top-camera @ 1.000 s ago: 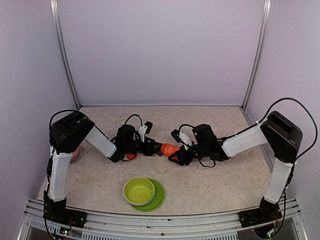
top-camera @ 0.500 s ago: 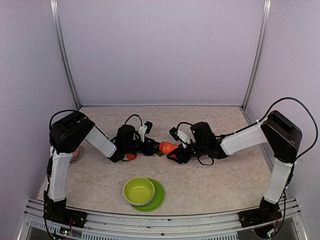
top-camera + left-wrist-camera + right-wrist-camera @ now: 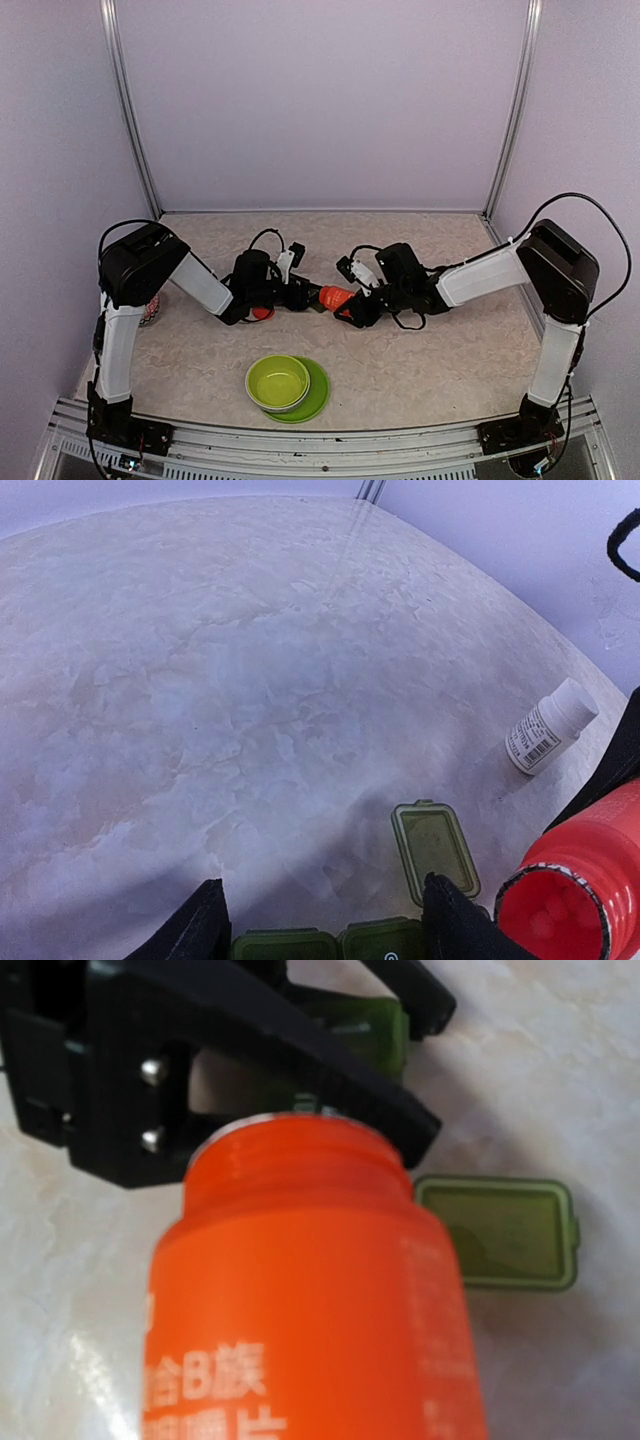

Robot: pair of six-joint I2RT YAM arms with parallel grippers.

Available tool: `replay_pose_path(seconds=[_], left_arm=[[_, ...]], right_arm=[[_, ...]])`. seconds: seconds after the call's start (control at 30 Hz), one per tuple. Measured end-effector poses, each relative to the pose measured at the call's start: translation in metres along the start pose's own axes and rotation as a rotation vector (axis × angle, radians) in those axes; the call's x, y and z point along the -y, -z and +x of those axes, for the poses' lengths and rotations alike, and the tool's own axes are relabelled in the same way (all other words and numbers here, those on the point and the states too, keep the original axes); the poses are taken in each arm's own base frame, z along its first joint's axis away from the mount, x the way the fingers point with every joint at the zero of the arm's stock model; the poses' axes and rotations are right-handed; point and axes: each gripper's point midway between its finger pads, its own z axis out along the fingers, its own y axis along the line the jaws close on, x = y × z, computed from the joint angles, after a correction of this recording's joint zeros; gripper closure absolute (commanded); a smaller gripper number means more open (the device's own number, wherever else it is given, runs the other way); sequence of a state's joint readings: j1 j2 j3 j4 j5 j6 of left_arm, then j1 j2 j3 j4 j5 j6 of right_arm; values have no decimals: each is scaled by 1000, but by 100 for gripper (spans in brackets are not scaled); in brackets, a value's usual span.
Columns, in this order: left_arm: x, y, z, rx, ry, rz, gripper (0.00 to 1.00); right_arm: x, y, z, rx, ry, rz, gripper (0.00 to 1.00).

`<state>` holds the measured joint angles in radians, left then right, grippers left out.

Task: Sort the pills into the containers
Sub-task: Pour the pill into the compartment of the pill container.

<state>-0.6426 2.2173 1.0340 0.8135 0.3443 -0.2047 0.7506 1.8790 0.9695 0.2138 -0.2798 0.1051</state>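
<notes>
The containers (image 3: 330, 946), a dark green strip box, sit between the fingers (image 3: 208, 925) of my left gripper (image 3: 326, 920), which is shut on the box's ends. One lid (image 3: 433, 847) lies flipped open on the table. My right gripper (image 3: 352, 300) is shut on an orange-red bottle (image 3: 334, 295) that is tilted, with its open mouth (image 3: 556, 912) beside the box. Pills (image 3: 548, 916) show faintly inside the mouth. In the right wrist view the bottle (image 3: 310, 1290) hides my own fingers, with the open lid (image 3: 500, 1232) and the box (image 3: 372, 1032) beyond it.
A lime-green bowl (image 3: 277, 381) on its plate (image 3: 317, 396) stands near the front edge. A red cap (image 3: 262, 313) lies under the left arm. A small white bottle (image 3: 551, 726) stands upright to the right of the box. Purple walls close in the table.
The right arm has carried the bottle a little to the left, closer to the box. The left gripper has narrowed slightly onto the box.
</notes>
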Motion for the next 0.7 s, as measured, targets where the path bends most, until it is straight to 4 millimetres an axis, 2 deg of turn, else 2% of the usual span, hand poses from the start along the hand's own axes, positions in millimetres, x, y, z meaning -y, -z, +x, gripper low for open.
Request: replay_pose_path(seconds=[0.4,0.7], left_arm=[[0,0,0,0,0,0,36],[0,0,0,0,0,0,36]], right_arm=[[5,-5,0,-48,3,26,60],[1,-6,1,-89,18,29,58]])
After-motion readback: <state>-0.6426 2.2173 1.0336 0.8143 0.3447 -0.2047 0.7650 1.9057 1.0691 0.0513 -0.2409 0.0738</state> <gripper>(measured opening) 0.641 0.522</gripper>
